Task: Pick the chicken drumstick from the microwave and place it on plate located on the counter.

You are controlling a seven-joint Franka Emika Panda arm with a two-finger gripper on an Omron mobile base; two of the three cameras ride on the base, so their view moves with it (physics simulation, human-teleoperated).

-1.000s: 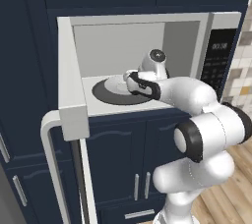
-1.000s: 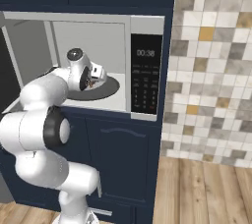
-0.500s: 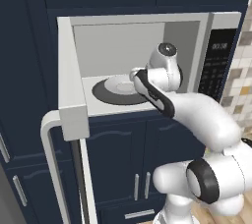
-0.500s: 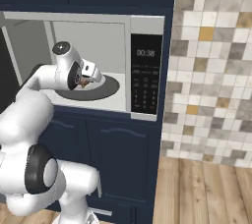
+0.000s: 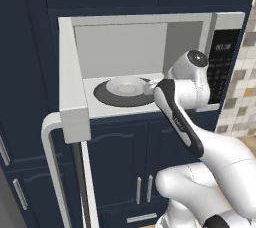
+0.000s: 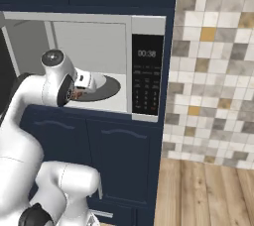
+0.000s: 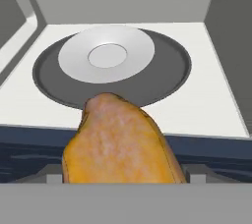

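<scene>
The gripper [image 6: 79,91] is clamped on the chicken drumstick [image 7: 123,144], which fills the space just ahead of the fingers at the front lip of the microwave [image 5: 70,72]. Beyond it lie the dark turntable [image 7: 167,78] and a small white plate [image 7: 106,53]. The carry likely calls for a firm hold and a level retreat that avoids the door [image 5: 72,122].

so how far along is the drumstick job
Picked: the drumstick sits close against the hand camera, off the small white plate that lies bare on the turntable. In hand: the end effector holds it at the microwave mouth. Left: carry it to the counter plate and set it down.
</scene>
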